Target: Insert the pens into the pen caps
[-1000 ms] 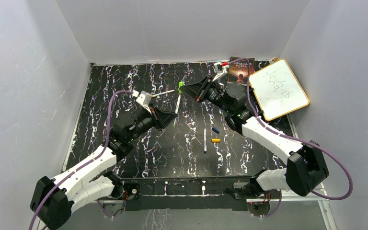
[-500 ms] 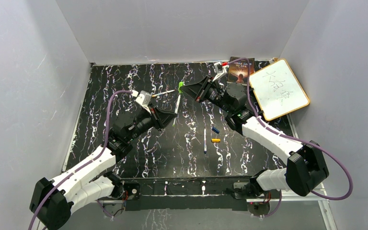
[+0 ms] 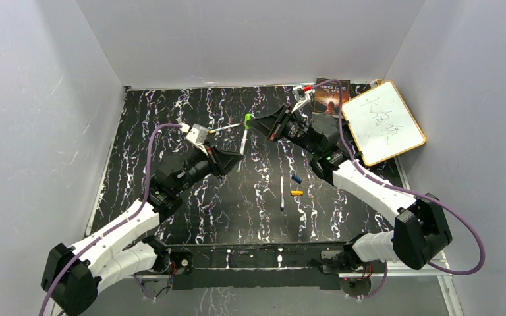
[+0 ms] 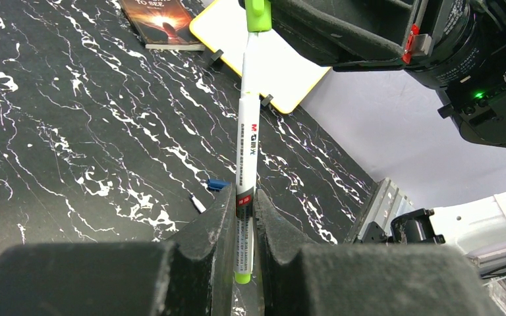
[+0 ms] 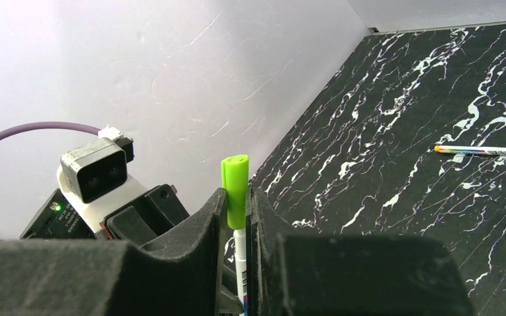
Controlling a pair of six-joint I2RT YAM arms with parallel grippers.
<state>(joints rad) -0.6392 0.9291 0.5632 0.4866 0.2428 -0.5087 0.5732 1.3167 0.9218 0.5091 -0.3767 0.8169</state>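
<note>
My left gripper (image 3: pixel 240 156) is shut on the lower part of a white green-ended pen (image 4: pixel 245 151), which rises from between its fingers (image 4: pixel 214 224). The pen's top end meets a green pen cap (image 4: pixel 257 13), and my right gripper (image 5: pixel 237 197) is shut on that cap (image 5: pixel 236 187). The white barrel (image 5: pixel 240 263) runs straight out of the cap's mouth. A blue-purple-ended pen (image 3: pixel 281 193) lies mid-table beside a blue cap (image 3: pixel 296 178) and an orange-yellow cap (image 3: pixel 296 193). Another pen (image 3: pixel 226 128) lies further back.
A yellow-framed whiteboard (image 3: pixel 383 122) and a small book (image 3: pixel 331 96) sit at the back right corner. Grey walls close in the black marbled table (image 3: pixel 171 112) on three sides. The two arms meet above the table's back middle.
Almost nothing differs: both grippers keep their grips, and the right one with the green cap has edged very slightly to the left.
</note>
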